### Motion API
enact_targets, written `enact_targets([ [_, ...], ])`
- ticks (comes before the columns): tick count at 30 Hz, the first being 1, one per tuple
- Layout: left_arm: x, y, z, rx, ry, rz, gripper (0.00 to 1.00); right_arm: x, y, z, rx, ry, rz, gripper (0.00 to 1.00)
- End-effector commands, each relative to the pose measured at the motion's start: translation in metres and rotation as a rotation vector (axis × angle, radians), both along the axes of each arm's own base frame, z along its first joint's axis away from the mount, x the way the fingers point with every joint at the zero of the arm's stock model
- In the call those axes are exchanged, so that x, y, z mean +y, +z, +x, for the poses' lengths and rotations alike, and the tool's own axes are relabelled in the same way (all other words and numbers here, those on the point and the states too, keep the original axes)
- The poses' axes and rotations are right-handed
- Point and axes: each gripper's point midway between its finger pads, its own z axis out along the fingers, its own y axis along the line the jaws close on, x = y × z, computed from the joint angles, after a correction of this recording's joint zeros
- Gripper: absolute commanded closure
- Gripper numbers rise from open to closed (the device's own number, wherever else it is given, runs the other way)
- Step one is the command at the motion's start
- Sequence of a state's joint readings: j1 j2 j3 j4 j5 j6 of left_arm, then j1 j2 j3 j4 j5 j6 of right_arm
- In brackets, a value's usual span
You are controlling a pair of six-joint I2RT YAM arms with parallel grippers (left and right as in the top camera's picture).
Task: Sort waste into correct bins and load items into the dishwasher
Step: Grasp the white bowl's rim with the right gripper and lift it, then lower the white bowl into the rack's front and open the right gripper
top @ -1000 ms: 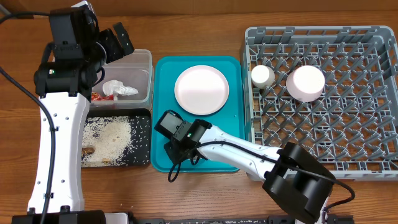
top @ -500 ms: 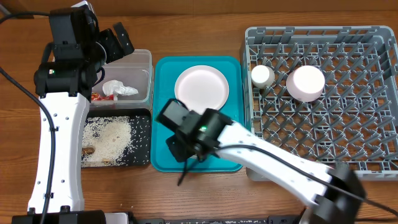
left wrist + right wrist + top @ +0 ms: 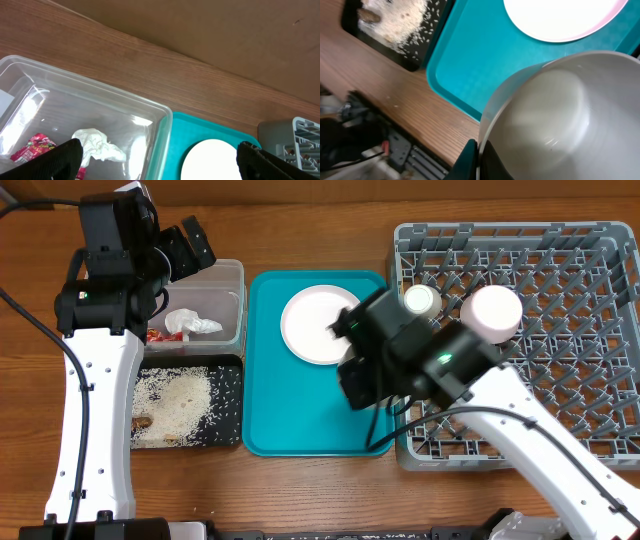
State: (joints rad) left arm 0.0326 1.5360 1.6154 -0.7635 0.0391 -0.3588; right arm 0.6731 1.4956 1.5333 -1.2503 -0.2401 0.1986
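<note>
- R claw (image 3: 479, 159): clamped tight on the rim of the white bowl (image 3: 555, 120). Rim sits btwn the two fingers, bowl's inside faces the wrist cam, nothing in it.
- Bowl hangs over the right part of the teal tray (image 3: 300, 420), near the rack's left edge. From overhead the arm hides it.
- Plate (image 3: 310, 325): flat on the teal tray's far half, right side partly covered by the R arm. Rest of the tray is bare teal.
- Grey dish rack (image 3: 560, 380): just right of the teal tray. Cup (image 3: 421, 300) stands in its far-left corner. A pale round dish (image 3: 495, 312) sits among the pegs just right of the cup.
- L claw (image 3: 160, 167): wide open, nothing btwn the fingertips. Hovers above the clear tub (image 3: 232, 275) at the far-left of the counter (image 3: 300, 240).
- In the tub: crumpled tissue (image 3: 190, 323) w/ the red candy wrapper (image 3: 157, 335) just left of it.
- Black tray (image 3: 238, 420): right in front of the tub, left of the teal tray. Holds rice scraps (image 3: 175, 400) in a heap, loose grains scattered to the right, and a brown lump (image 3: 145, 420) at the heap's left edge.
</note>
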Motion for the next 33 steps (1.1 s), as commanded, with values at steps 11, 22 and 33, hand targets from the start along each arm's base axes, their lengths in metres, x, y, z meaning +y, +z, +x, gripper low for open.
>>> enact_targets([
  [11, -0.001, 0.004, 0.001, -0.011, -0.006, 0.021, 0.0, -0.05, 0.052, 0.019, 0.136, 0.053, 0.545, 0.96],
  [22, -0.001, 0.004, 0.001, -0.011, -0.006, 0.021, 0.0, -0.134, -0.01, 0.028, 0.202, -0.211, 0.73, 0.96],
  [33, -0.001, 0.004, 0.001, -0.011, -0.006, 0.02, 0.0, -0.183, -0.038, 0.025, 0.18, -0.407, 0.817, 0.96],
])
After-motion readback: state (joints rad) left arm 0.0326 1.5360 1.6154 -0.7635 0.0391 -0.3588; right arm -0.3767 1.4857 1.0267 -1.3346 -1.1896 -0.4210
